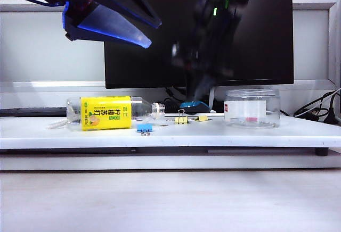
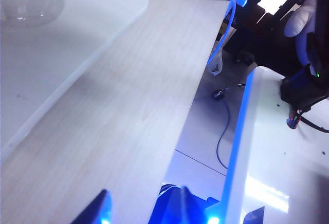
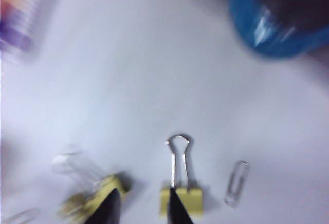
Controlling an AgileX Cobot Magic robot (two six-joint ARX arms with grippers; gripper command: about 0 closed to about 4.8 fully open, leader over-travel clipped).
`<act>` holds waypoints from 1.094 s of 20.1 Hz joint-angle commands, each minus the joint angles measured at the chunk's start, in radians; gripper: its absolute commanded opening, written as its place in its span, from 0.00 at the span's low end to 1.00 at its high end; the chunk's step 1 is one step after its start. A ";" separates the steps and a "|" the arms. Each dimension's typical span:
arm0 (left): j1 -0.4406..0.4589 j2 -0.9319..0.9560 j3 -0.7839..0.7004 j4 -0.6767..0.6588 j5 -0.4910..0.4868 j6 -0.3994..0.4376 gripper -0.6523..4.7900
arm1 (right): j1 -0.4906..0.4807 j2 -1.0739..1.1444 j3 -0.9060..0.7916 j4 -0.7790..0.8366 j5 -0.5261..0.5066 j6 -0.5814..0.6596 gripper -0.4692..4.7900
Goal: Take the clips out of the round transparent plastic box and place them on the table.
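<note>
Yellow clips [image 3: 181, 199] lie on the table [image 1: 53, 131] under the parted right gripper [image 3: 141, 206]; left gripper [image 2: 144, 208] part open, raised

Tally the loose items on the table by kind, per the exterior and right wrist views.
Yellow binder clips: 2
Blue binder clip: 1
Paper clip: 1
Bottle with yellow label: 1
Round transparent plastic box: 1
Total: 6
</note>
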 commanded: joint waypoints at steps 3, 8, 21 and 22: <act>0.001 -0.041 0.025 0.068 -0.025 -0.045 0.46 | 0.002 -0.228 0.008 0.013 -0.054 -0.049 0.32; 0.001 -0.229 0.031 0.166 -0.185 -0.071 0.46 | 0.002 -0.493 0.005 -0.016 -0.068 -0.087 0.31; 0.000 -0.962 0.031 -0.067 -0.586 -0.071 0.46 | 0.002 -0.998 -0.127 -0.236 -0.013 -0.130 0.27; 0.000 -0.999 0.031 -0.127 -0.586 -0.071 0.46 | 0.002 -1.080 -0.228 -0.227 -0.011 -0.130 0.25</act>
